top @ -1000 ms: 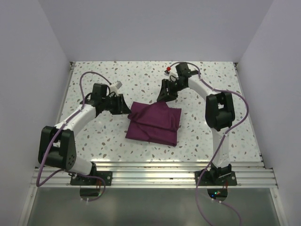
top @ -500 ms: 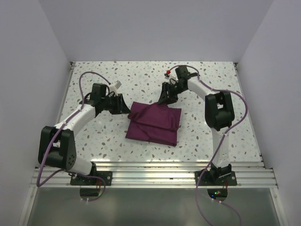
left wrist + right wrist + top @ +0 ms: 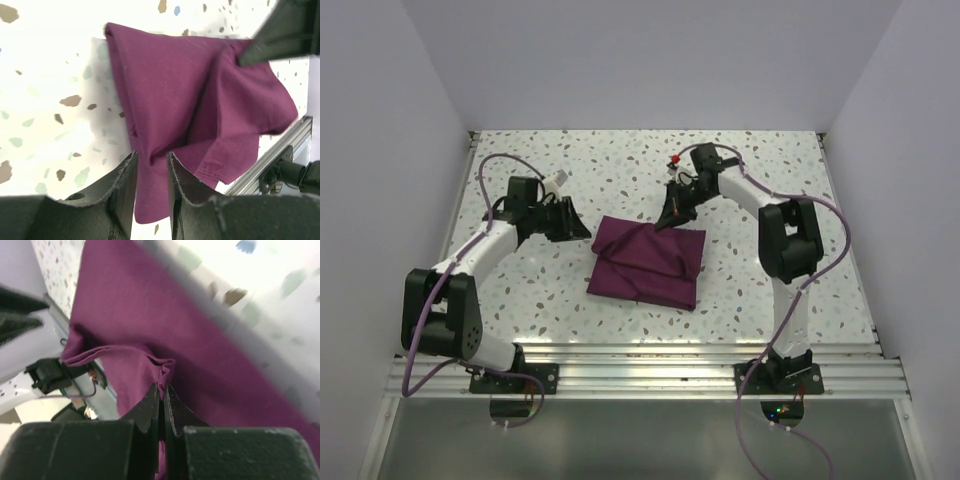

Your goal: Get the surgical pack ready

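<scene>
The surgical pack is judged soft, light, sag-prone cloth, best held at hems. The right gripper pinches a far-edge fold; the left gripper has jaws narrowly apart, empty.

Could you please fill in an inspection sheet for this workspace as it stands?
Surface: speckled white table, with the cloth lying on it.
Job's things: purple cloth folded into a rough rectangle mid-table; no tray, instruments or gauze visible.
Clutter: nothing seen.
Hands: left hand open, beside the cloth's left corner; right hand shut on a pinch of the cloth's far edge.
Cables: purple cable loops off each arm, away from the cloth.
Surroundings: plain white walls; metal rail along the near edge.
</scene>
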You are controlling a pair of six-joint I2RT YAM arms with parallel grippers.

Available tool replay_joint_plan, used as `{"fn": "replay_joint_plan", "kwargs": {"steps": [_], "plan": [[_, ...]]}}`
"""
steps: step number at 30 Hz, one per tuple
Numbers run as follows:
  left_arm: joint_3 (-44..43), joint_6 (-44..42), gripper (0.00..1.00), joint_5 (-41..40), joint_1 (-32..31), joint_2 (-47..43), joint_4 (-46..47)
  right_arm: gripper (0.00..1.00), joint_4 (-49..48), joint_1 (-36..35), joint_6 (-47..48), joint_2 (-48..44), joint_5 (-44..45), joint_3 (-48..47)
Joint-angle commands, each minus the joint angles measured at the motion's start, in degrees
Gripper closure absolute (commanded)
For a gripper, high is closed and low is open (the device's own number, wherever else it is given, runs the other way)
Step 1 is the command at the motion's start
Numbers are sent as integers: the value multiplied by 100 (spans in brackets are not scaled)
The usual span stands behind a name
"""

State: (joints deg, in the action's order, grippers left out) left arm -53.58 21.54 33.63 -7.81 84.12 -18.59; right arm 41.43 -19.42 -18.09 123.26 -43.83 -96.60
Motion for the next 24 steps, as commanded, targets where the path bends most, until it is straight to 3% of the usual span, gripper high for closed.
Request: {"fn": "replay_joint_plan", "kwargs": {"steps": [1,9,16,24], "plan": [[-231,228,67,-155,192,-62,-127,100,532,-167,42,-943,-301,289],[-346,377,68,-208,263,-9,-233,100,946,-685,253,-2051,-389,1406],[-556,404,68,-242,263,123,-435,100,1008,-1327,350,-2253,-231,2065],[-513,421,69,-304,263,96,-593,100,1139,-1433,490,-2421,41,2637]]}}
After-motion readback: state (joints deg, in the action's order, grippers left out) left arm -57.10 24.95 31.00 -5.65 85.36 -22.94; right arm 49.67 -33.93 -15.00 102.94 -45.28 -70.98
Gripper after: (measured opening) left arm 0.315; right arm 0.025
